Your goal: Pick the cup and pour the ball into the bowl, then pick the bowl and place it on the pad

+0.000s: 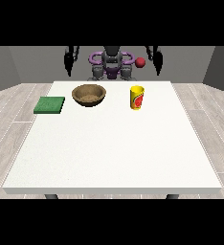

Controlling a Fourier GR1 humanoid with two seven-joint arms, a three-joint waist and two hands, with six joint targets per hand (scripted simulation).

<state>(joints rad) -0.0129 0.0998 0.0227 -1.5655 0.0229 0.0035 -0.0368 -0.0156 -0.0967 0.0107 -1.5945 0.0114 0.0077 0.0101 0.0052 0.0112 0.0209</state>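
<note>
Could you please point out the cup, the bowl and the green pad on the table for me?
cup (137,97), front view, on its yellow side wall.
bowl (89,94), front view, on its brown inner surface.
green pad (50,105), front view, on the middle of its top face.

White table (114,153), wooden floor (8,110), grey walls (18,67)

A single front view looks from across the white surface (109,153), raised and tilted down, facing the robot (112,64), which stands small at the far edge.
</note>
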